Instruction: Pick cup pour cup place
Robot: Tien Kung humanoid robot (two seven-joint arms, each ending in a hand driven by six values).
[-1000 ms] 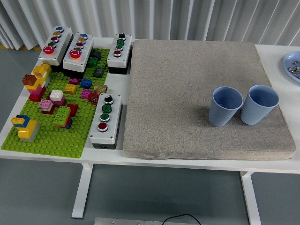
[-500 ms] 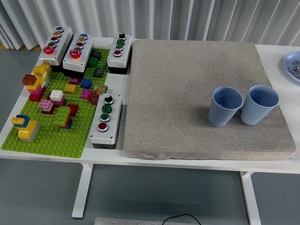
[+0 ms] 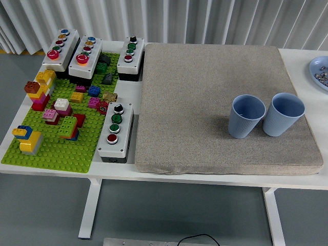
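Observation:
Two light blue ribbed cups stand upright side by side on the right part of a grey mat (image 3: 205, 97). The left cup (image 3: 246, 116) and the right cup (image 3: 284, 114) almost touch. Both look empty from above. Neither robot arm nor hand shows in the head view.
A green baseplate (image 3: 56, 133) with several coloured bricks lies at the left. Three button boxes (image 3: 87, 54) stand at the back left, another button box (image 3: 115, 131) beside the mat. A blue plate (image 3: 320, 72) with small items sits at the right edge.

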